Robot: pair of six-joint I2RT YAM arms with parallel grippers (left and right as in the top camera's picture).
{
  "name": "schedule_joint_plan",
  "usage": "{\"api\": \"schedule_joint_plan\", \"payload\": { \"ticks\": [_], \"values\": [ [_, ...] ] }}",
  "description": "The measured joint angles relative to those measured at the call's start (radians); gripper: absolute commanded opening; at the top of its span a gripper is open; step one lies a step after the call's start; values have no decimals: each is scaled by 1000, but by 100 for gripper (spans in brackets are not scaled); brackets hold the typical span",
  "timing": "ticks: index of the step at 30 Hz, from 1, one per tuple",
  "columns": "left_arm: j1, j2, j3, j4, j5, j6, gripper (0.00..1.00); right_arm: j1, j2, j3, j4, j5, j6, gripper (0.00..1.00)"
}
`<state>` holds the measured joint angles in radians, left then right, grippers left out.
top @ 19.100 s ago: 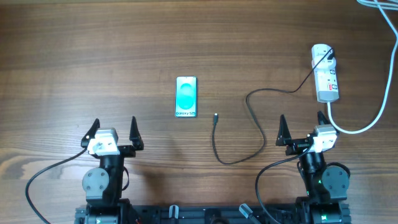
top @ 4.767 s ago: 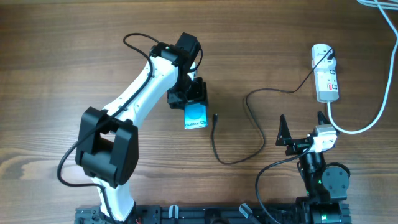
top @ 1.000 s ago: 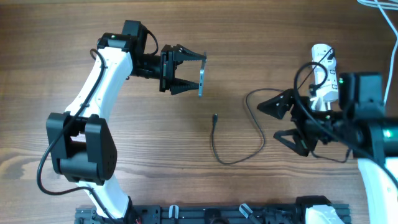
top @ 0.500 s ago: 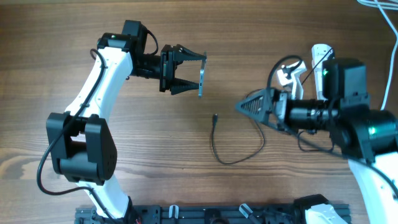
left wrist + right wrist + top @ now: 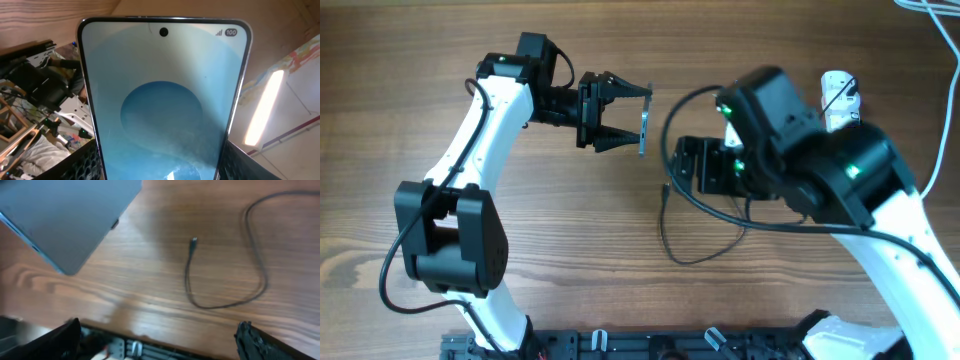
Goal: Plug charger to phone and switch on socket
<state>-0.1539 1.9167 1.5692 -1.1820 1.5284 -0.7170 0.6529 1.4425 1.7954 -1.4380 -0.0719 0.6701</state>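
the wooden table (image 5: 420,60) takes up the whole view from above. over its right half leans the right arm (image 5: 820,170), the bulkiest thing here, bent over so that it covers much of what lies under it. the left arm (image 5: 480,130) reaches up and across on the other side.

the left gripper (image 5: 642,118) is clamped on the phone (image 5: 644,125), one finger on each long edge, holding it up off the table. from above the phone shows only as a thin edge. the left wrist camera looks straight at its turquoise screen (image 5: 162,110), and the right wrist camera catches its grey back (image 5: 65,215).

the right gripper (image 5: 685,168) hangs over the table just right of the phone, fingers spread wide with nothing between them.

the socket (image 5: 835,85) lies at the right rear, only its far end peeking out past the right arm, with the thick white lead (image 5: 928,14) running off the top corner.

the charger (image 5: 695,258) curls in a loose loop on the wood near the middle. its connector tip (image 5: 666,186) lies bare on the table, below the phone and apart from it, close under the right gripper.
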Motion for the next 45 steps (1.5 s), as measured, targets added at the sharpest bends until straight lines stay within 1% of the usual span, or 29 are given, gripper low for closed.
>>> {"api": "schedule_joint_plan", "payload": {
  "ticks": [5, 8, 12, 16, 22, 26, 29, 30, 31, 32, 33, 38, 39, 40, 42, 45],
  "values": [
    [2, 0, 0, 0, -1, 0, 60, 75, 55, 119, -16, 85, 3, 99],
    [6, 0, 0, 27, -15, -23, 60, 117, 67, 163, -5, 126, 11, 99],
    [6, 0, -1, 105, -43, -86, 60, 160, 71, 176, 52, 167, 23, 100],
    [6, 0, -1, 140, -56, -132, 60, 178, 99, 179, 97, 185, 21, 99],
    [6, 0, -1, 162, -124, -186, 59, 178, 201, 191, 114, 232, 25, 99],
    [6, 0, -2, 242, -145, -241, 59, 178, 237, 192, 136, 257, 37, 99],
    [6, 0, -2, 261, -152, -272, 59, 178, 245, 193, 136, 290, 55, 99],
    [6, 0, -2, 263, -152, -278, 59, 178, 251, 196, 138, 303, 61, 96],
    [6, 0, -2, 264, -153, -285, 59, 178, 256, 199, 142, 312, 66, 90],
    [6, 0, -2, 264, -156, -290, 59, 178, 264, 201, 151, 320, 72, 77],
    [6, 0, -2, 264, -158, -293, 59, 178, 274, 203, 161, 328, 76, 71],
    [6, 0, -2, 274, -166, -306, 59, 178, 324, 203, 199, 359, 86, 70],
    [6, 0, -2, 274, -167, -307, 59, 178, 330, 203, 201, 365, 86, 68],
    [6, 0, -2, 274, -167, -308, 59, 178, 335, 203, 207, 369, 86, 64],
    [6, 0, -2, 274, -167, -311, 59, 178, 338, 203, 216, 373, 90, 52],
    [6, 0, -2, 274, -167, -314, 59, 178, 338, 203, 221, 383, 90, 41]
  ]
}}
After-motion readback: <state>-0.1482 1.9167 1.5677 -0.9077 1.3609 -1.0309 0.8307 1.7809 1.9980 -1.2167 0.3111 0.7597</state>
